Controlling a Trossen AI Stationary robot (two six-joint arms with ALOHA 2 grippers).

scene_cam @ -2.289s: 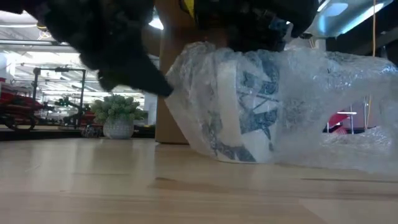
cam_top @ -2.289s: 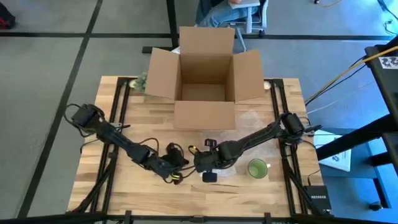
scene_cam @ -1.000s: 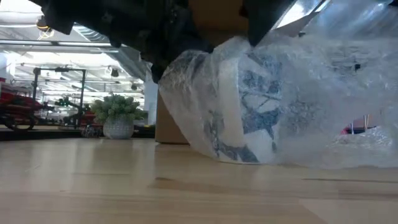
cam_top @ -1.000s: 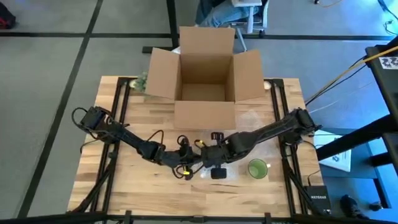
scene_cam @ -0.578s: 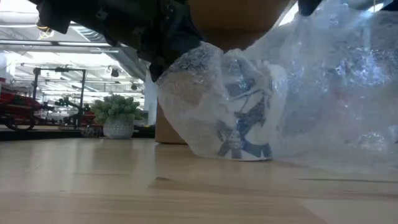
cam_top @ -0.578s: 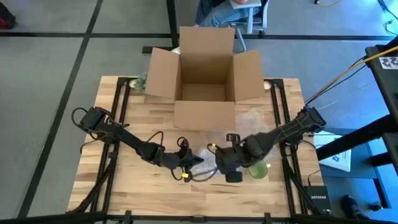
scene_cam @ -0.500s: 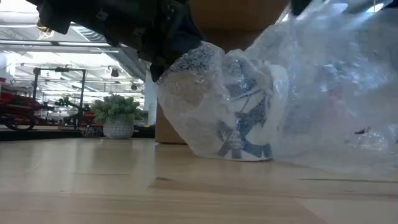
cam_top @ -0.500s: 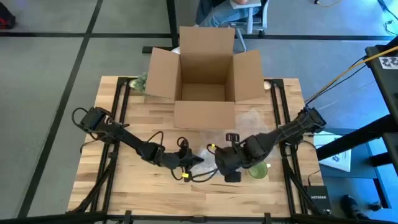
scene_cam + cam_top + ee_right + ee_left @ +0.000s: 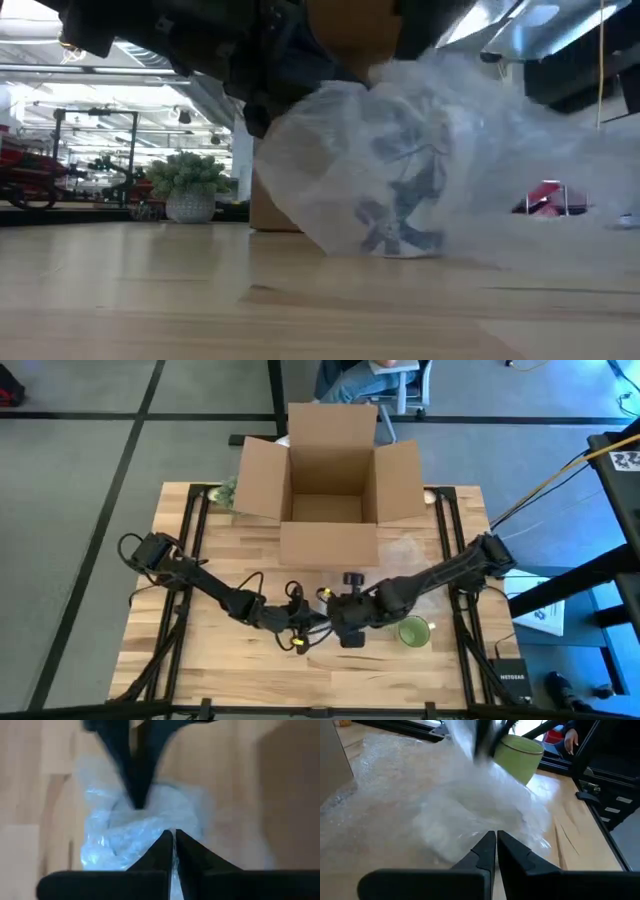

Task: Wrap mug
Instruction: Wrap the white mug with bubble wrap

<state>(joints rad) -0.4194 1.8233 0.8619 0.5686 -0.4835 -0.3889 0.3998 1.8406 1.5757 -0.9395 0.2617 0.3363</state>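
Observation:
A white mug with a blue pattern (image 9: 400,200) lies inside clear bubble wrap (image 9: 330,170) on the table's near middle. In the high view my left gripper (image 9: 312,628) and my right gripper (image 9: 340,622) meet over this bundle, the left at its left side and the right just beside it. Both are shut on the wrap. The left wrist view shows the wrap (image 9: 470,815) heaped before the fingers. The right wrist view shows the wrapped mug (image 9: 140,825) under the fingers, with my left gripper's fingers (image 9: 132,780) coming in from the other side. My left gripper pinches a bunched part of the bubble wrap (image 9: 485,827) between its shut fingers at the bundle's left side, coming in low from the table's left. The wrap lies on the table around the mug. My right gripper pinches the wrap (image 9: 167,822) from above, over the mug. How many layers it has cannot be told.
An open cardboard box (image 9: 330,480) stands at the far middle. A green mug (image 9: 413,630) stands upright right of the bundle, near the front. More bubble wrap (image 9: 405,550) spreads toward the right. A small potted plant (image 9: 188,185) sits at the far left.
My right gripper has swung toward the table's right edge with the wrap's loose end, then back left over the mug, laying the wrap across it. The mug has turned inside the wrap. My left gripper has kept its place, shut on the wrap.

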